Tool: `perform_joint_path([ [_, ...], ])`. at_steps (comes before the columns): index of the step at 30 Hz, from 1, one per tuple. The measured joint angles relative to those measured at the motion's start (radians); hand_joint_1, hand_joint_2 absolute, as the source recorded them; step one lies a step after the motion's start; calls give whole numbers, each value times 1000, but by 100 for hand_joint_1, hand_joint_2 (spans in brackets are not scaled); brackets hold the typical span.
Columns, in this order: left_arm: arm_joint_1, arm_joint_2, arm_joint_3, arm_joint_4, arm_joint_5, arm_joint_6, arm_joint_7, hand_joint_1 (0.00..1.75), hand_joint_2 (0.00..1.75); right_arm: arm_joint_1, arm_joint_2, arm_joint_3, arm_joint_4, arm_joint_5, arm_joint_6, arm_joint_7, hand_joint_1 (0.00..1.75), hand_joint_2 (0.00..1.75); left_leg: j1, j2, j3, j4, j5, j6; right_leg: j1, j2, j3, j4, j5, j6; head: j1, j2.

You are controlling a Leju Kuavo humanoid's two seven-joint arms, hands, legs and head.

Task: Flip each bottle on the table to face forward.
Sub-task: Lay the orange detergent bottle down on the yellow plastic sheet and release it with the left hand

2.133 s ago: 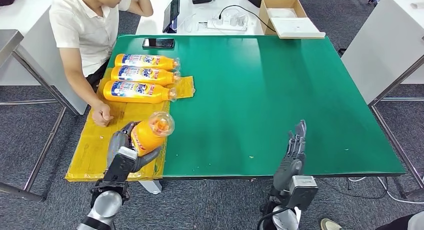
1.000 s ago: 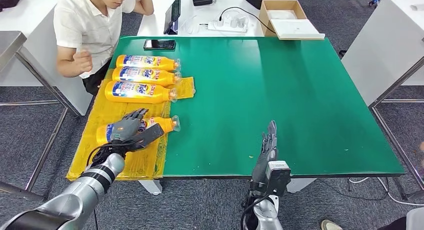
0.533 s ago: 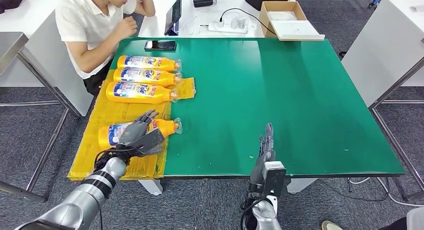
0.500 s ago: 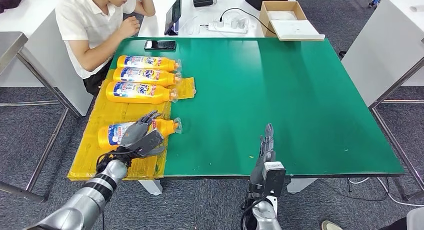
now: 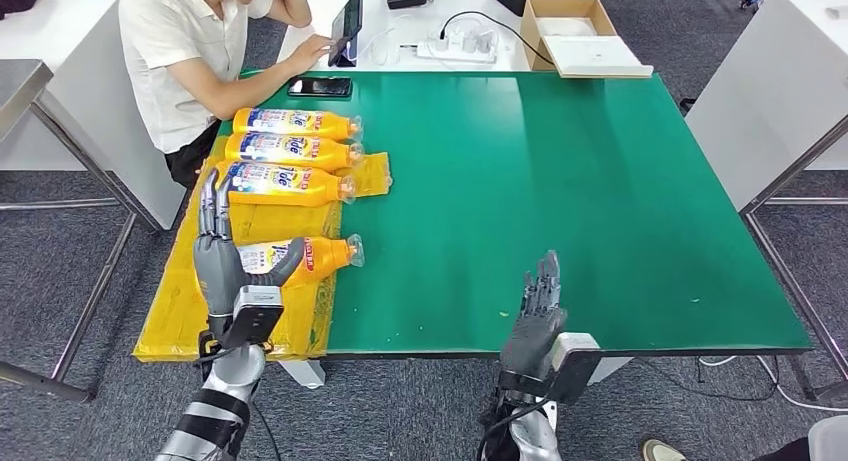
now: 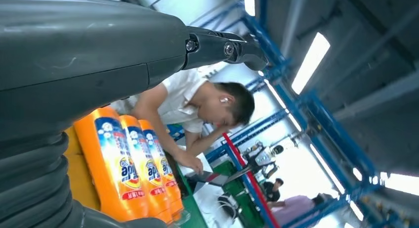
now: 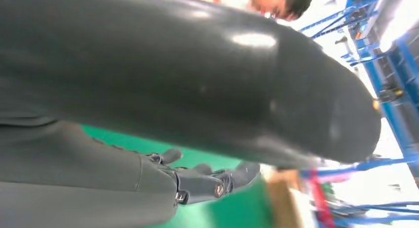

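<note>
On the yellow sheet [image 5: 190, 301] at the left edge of the green table [image 5: 560, 181], four orange detergent bottles are seen lying on their sides. Three bottles [image 5: 290, 153] are packed side by side near the seated person [image 5: 190, 51], labels up; the fourth, the nearest bottle [image 5: 300, 257], lies apart from them, closer to the robot.

Every bottle's long axis runs across the table, the capped neck pointing to the robot's right and the base to its left. On the nearest bottle a printed label is visible on the upper face, though part of it is hidden behind the left hand [image 5: 222, 251].

The left hand is raised just in front of the base end of that bottle, fingers straight and apart, thumb reaching toward the bottle's body; nothing is gripped, and whether the thumb touches the bottle cannot be told. The right hand [image 5: 535, 316] is held at the near table edge, well apart from all bottles, fingers extended and holding nothing.

The left hand is judged much the nearer to every bottle, so any further turning would fall to it. Since the axes lie crosswise to the hand's reach, a grip across a bottle's body would be called for. All visible labels appear to face up, so little of the task seems left.
</note>
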Motion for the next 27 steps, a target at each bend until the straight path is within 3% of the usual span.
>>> perform_joint_path([
  [3,47,-2,-19,-66,170,-76,59,0,0,14,1,-3,-4,-64,12,15,0,0,0,0,0,0,0,0,0,0,0,0,0,0,0,0],
  [6,116,-3,-59,-142,450,-264,203,0,0,44,9,-8,-36,-35,-116,36,0,0,0,0,0,0,0,0,0,0,0,0,0,0,0,0],
  [10,225,-2,-134,-228,630,-425,266,0,175,78,13,14,-94,137,-337,-3,0,0,0,1,-3,0,0,0,-1,0,-3,0,0,0,0,0],
  [13,273,0,-183,-262,664,-475,257,0,175,87,13,44,-124,187,-409,-24,0,0,-1,0,-4,0,-1,0,-1,0,-4,-1,0,0,0,0],
  [17,297,15,-246,-267,572,-462,152,0,175,92,7,93,-172,211,-435,-39,0,0,0,0,-3,0,-1,0,0,0,-3,-1,0,0,0,0],
  [21,305,28,-280,-270,493,-416,106,0,175,96,-8,130,-202,222,-423,-40,0,175,0,0,-3,0,0,0,0,0,-3,0,0,0,0,0],
  [27,334,42,-292,-275,431,-355,86,0,175,114,-32,133,-213,186,-381,-17,0,175,0,1,-3,0,0,0,-1,0,-3,0,0,0,0,0],
])
